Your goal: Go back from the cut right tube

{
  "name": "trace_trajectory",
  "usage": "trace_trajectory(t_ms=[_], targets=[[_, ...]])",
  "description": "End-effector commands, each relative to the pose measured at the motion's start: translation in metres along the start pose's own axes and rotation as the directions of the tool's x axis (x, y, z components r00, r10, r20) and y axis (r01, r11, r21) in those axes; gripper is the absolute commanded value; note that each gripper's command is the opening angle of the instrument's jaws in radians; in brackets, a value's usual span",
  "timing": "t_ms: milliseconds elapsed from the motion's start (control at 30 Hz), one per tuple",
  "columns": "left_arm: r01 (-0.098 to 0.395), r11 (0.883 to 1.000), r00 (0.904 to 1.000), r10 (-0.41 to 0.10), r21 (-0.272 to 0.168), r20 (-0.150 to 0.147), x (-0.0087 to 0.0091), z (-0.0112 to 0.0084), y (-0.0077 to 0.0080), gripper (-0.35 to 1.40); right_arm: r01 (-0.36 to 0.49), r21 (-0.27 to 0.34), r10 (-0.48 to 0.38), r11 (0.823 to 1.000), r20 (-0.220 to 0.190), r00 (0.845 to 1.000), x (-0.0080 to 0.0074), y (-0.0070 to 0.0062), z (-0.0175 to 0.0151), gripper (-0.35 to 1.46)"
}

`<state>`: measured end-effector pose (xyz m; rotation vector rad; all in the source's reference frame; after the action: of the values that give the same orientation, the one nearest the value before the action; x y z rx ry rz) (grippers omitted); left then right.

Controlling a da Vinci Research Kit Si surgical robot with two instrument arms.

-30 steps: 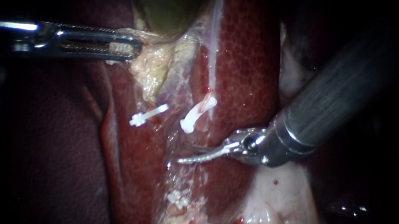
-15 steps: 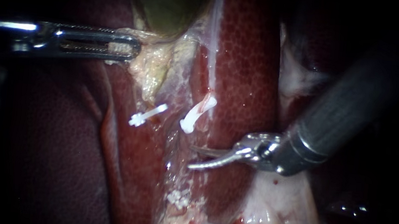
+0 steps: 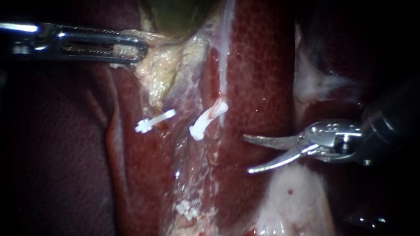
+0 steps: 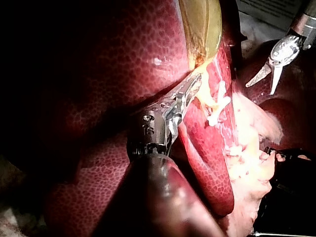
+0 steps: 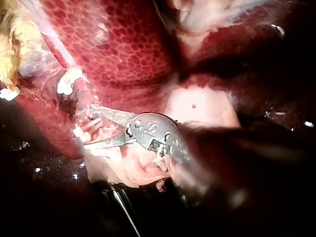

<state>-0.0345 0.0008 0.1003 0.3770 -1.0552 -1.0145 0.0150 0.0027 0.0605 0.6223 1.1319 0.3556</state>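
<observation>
Now, at the far left, your left instrument [image 3: 134, 53] reaches in level, its jaws closed on the pale yellowish lower edge of the gallbladder [image 3: 180, 2], whose greenish body sits just above. Below and to the right, a white clip [image 3: 156, 120] lies slantwise on the tissue. Beside it, near the middle, the cut right tube [image 3: 217, 108] ends as a short reddish stub with a second white clip [image 3: 199, 128] across it, lying against the speckled red liver [image 3: 261, 61]. Further right, your right instrument [image 3: 246, 154] comes in from the right edge. Its two curved blades stand partly open and grip nothing; their tips point toward the stub but hang clear of it, over the liver. Beneath them lies pale pink tissue [image 3: 294, 203].
</observation>
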Motion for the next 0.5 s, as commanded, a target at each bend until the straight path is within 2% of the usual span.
trace_trajectory(t_ms=[33, 167, 267, 500], targets=[[0.0, 1.0, 1.0, 0.0, -0.001, 0.0, 0.0001, 0.0001, 0.0, -0.35, 0.003, -0.006, -0.003, 1.0, 0.0, 1.0, 0.0004, -0.0001, -0.0003, 1.43], [-0.002, 1.0, 1.0, 0.002, -0.004, 0.002, 0.0004, 0.0004, -0.0001, -0.35, 0.022, -0.029, -0.022, 0.999, 0.0, 1.0, 0.0021, -0.0007, -0.0014, 1.43], [-0.004, 1.0, 1.0, 0.004, -0.01, 0.008, 0.001, 0.0009, -0.0001, -0.33, 0.029, -0.042, -0.029, 0.999, 0.001, 1.0, 0.0028, -0.0011, -0.002, 1.43], [-0.021, 1.0, 0.9993, 0.021, 0.0, -0.03, 0.0036, 0.0034, -0.0004, -0.33, 0.033, -0.055, -0.033, 0.998, 0.002, 0.999, 0.0031, -0.0013, -0.0023, 1.43]])
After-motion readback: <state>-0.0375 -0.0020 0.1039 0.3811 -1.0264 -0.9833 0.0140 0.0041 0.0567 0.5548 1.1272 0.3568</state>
